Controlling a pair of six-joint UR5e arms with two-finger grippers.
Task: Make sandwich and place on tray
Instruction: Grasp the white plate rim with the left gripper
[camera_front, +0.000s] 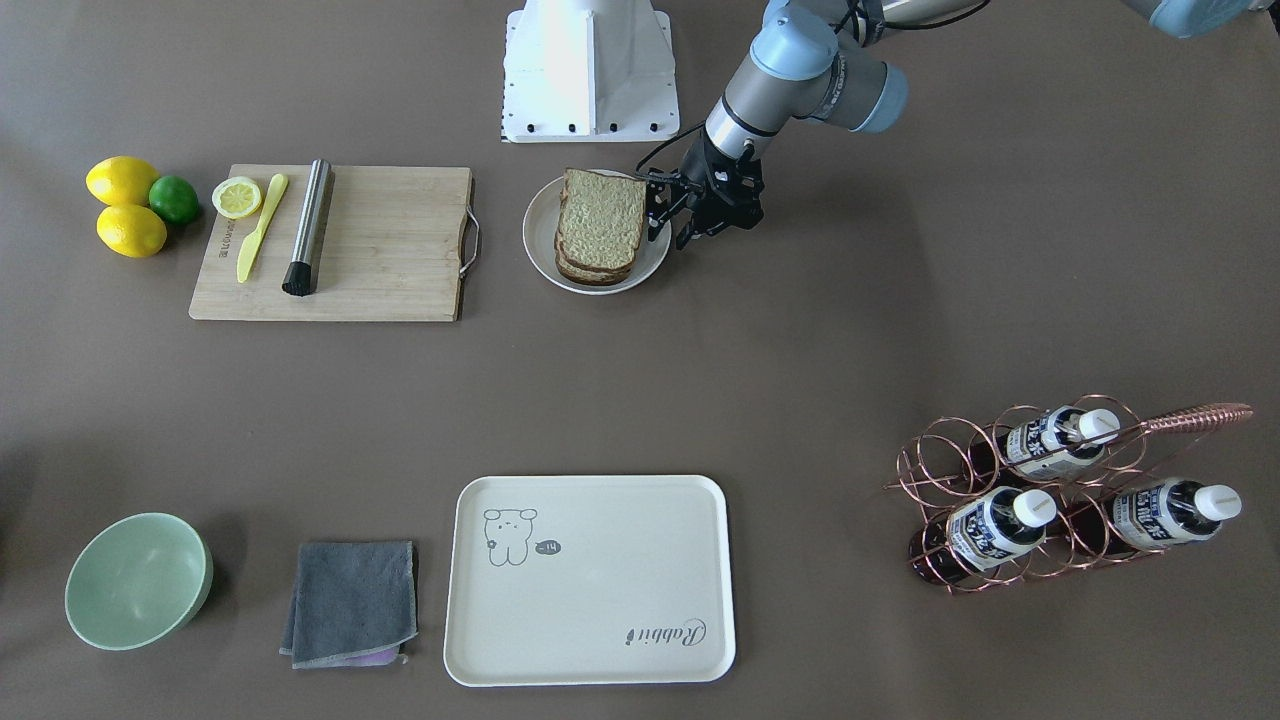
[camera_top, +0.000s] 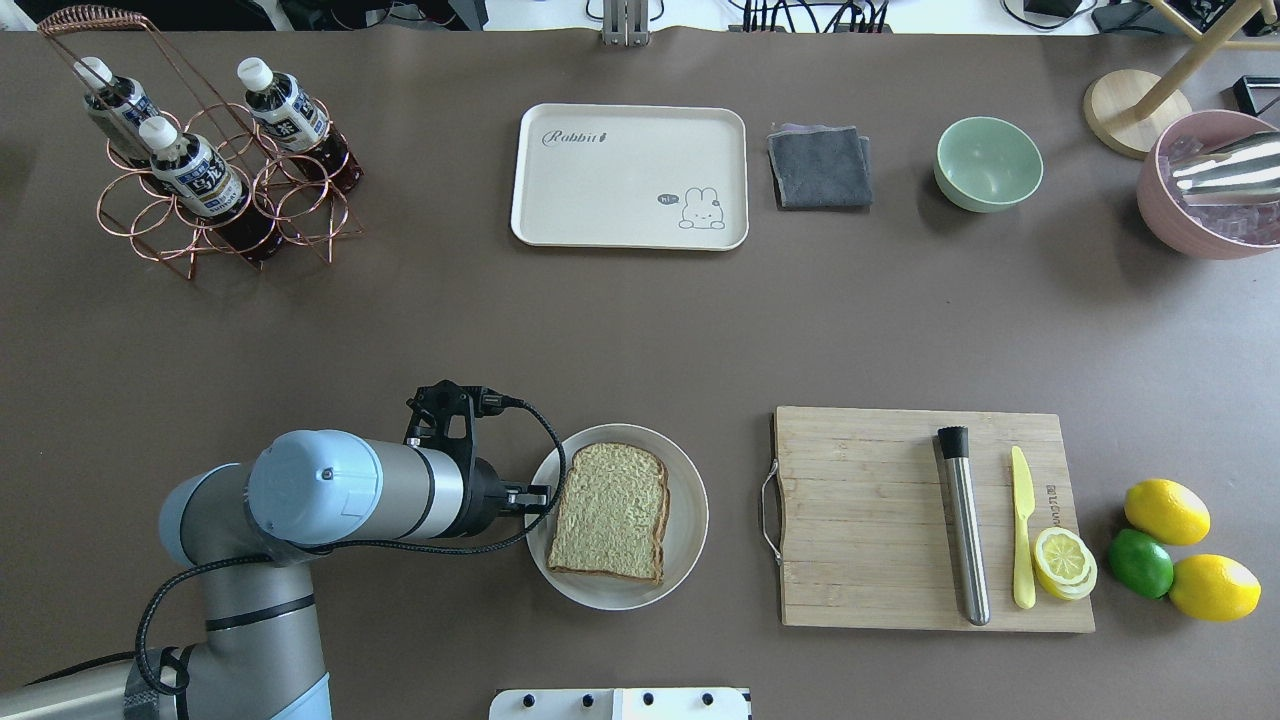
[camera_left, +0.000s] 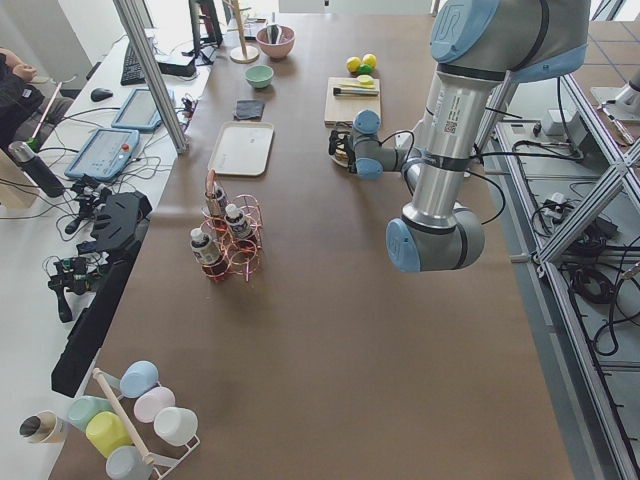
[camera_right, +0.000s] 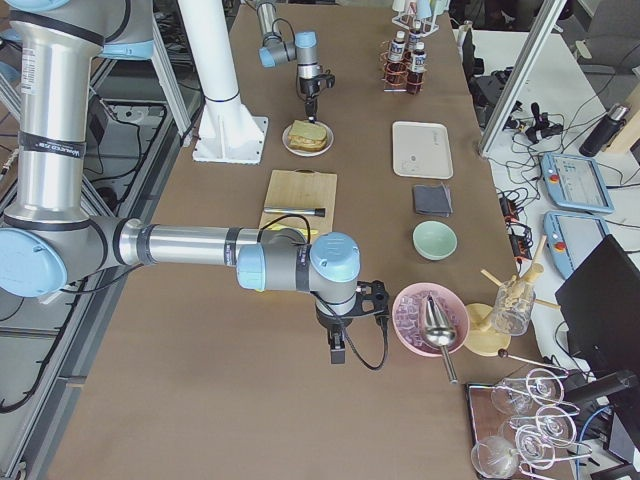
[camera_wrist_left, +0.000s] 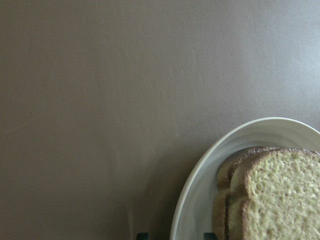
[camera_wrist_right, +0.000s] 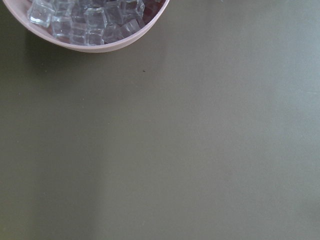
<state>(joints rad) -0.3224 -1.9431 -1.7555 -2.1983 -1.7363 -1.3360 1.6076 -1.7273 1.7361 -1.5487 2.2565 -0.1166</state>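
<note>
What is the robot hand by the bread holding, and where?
Nothing yet, it seems: the left gripper is open, astride the rim of the plate.

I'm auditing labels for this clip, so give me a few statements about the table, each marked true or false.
1. The sandwich lies on the tray. False: it sits on the white plate, well apart from the tray.
2. The left claw is at the white plate's rim. True.
3. The wire rack holds three bottles. True.
4. The yellow knife lies on the grey cloth. False: it lies on the cutting board.
</note>
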